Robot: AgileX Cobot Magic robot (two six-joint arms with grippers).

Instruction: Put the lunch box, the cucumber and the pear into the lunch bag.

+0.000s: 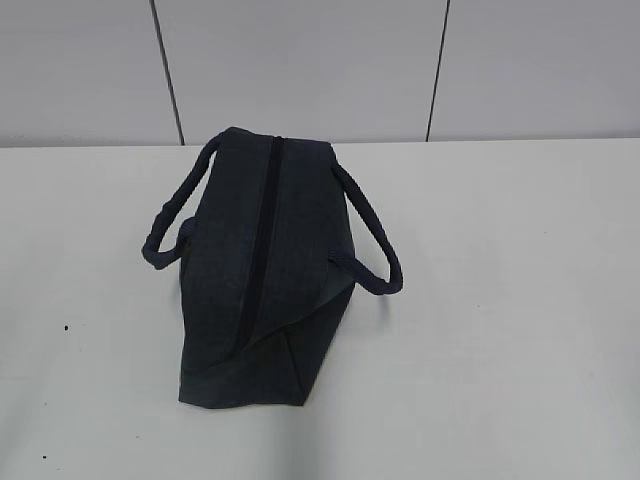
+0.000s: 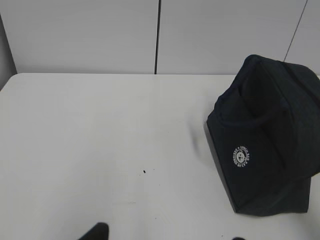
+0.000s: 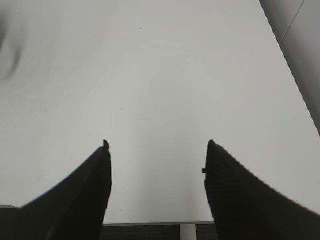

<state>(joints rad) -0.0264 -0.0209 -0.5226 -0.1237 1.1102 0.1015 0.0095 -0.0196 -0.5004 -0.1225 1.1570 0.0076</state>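
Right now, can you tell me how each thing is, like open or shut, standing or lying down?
lunch bag: standing on the table, zipper strip along its top looks shut, nothing touching it.
bag handles: flopped down, one on each side.
right tool: open, empty, over bare table.
left tool: only dark tips peek in at the bottom edge; it is open.
table: white, a few tiny dark specks.

**One bag, two handles**

One lunch bag (image 1: 255, 280) sits at the centre of the exterior frame, on one white table (image 1: 500, 300). It has two rope handles (image 1: 372, 245), one zipper line along its top and one round white logo (image 2: 241, 157), seen right of centre in the left wrist frame.
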